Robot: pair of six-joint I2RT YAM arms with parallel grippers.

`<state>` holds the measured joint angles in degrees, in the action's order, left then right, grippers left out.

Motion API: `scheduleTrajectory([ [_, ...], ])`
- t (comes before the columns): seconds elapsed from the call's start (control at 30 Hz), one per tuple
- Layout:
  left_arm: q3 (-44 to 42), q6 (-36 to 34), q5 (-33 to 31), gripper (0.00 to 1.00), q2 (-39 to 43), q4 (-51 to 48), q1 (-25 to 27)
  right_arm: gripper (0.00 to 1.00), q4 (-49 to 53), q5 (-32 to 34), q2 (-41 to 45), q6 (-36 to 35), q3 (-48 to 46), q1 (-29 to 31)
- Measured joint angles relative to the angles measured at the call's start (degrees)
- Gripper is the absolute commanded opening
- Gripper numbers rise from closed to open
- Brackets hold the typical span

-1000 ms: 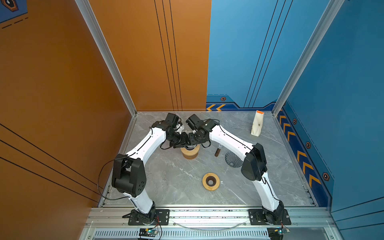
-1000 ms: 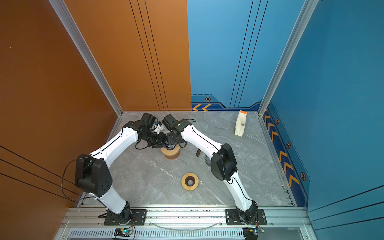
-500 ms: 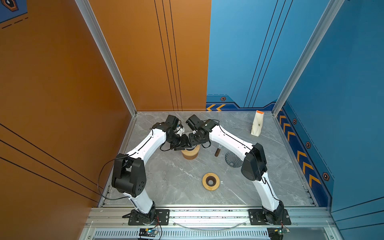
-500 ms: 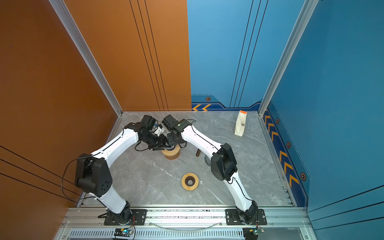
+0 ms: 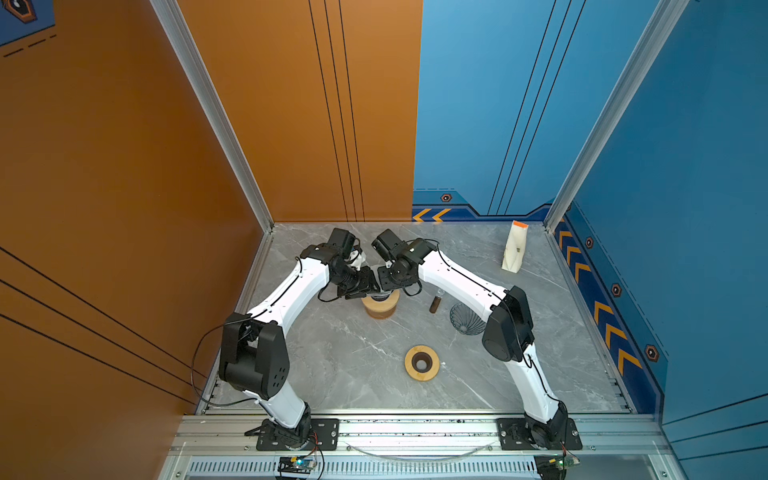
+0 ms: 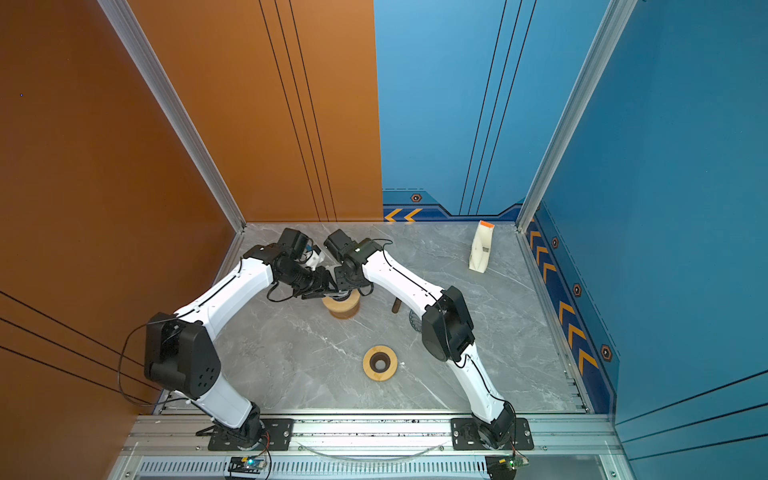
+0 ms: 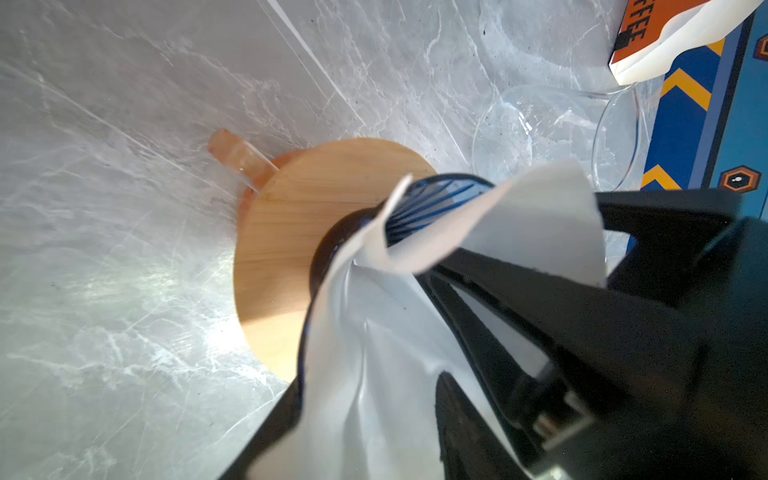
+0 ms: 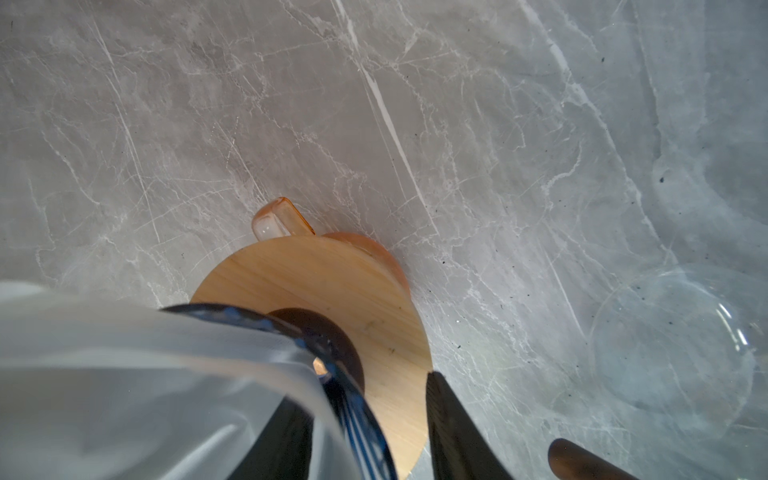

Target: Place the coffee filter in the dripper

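L pincer (image 5: 372, 286) still over dripper (image 7: 432, 203), filter (image 7: 374, 353) inside.

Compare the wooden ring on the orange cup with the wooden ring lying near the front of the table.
The raised ring sits on the orange cup; the front ring lies flat on the table. The raised ring carries a blue dripper with a white filter; the front ring's hole is bare. Both are round, light wood.

White pouch with orange top (image 7: 665, 37) in the upper right of the left wrist view, black letters "FFEE" readable on its orange band, the word's start cut off by the frame edge, no other readable text in any view
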<state>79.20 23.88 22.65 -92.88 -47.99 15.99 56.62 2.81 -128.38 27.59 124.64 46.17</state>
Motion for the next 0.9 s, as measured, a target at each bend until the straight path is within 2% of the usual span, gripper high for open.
scheduleTrajectory([
  [0.23,0.11,0.11,-2.73,0.49,0.94,0.07,-1.11,0.44,0.0,0.0,0.02,-1.44,0.02,0.0],
  [0.9,0.72,-0.35,-4.72,0.43,-2.97,0.15,-1.09,0.44,0.02,1.33,1.84,-2.08,0.0,-0.02],
])
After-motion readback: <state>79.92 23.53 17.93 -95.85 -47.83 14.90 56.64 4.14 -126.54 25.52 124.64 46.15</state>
